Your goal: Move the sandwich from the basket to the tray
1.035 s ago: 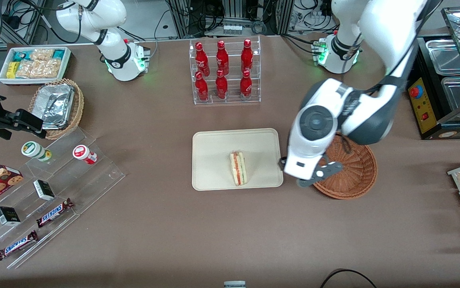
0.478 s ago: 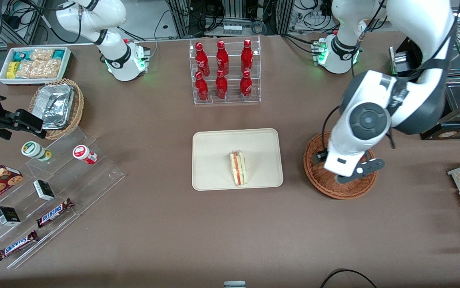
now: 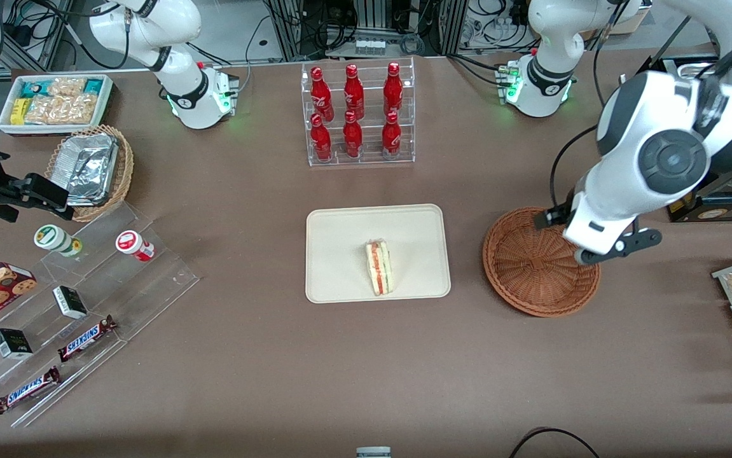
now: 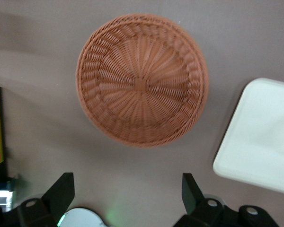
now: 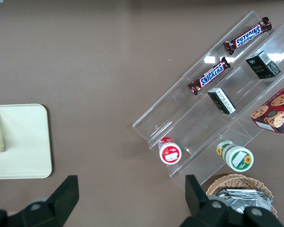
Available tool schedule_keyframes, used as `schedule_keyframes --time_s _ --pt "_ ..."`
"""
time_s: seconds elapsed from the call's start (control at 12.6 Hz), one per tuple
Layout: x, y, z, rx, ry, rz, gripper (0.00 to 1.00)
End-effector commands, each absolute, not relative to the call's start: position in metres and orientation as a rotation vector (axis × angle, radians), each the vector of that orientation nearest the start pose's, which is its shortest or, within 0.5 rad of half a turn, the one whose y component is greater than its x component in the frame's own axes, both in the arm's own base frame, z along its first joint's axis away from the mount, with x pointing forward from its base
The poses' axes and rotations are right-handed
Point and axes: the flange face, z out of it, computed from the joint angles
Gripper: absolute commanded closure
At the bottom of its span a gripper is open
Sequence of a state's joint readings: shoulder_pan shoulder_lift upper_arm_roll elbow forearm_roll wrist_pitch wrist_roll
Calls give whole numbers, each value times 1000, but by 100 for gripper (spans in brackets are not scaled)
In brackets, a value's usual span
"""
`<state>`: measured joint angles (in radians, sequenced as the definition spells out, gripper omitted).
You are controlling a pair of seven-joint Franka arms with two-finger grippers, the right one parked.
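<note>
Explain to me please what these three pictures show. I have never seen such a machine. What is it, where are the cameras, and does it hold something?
These are two white robot arms at a brown table. One picture looks down from the front; each of the others comes from a camera on an arm's wrist. The working arm's gripper hangs above the round brown wicker basket, its two black fingers open, holding nothing. The basket is empty. The sandwich lies on the cream tray beside it, so the job looks done. Also on the table are a rack of red bottles, a clear stepped stand with chocolate bars, and boxes of snacks.
</note>
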<state>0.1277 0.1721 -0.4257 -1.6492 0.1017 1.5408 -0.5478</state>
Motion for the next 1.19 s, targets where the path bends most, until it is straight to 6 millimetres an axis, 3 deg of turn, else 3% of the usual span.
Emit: schedule_keyframes --time_s 0.0,0.32,0.56,0.72,1.12 --pt "525 -117 530 -2953 -283 391 0" --pt "505 -71 567 -2973 -211 476 0" --pt "498 -37 596 -2984 -250 511 0" --pt "497 -29 608 -2986 -274 478 0" --pt "498 -16 615 -3001 -317 464 0"
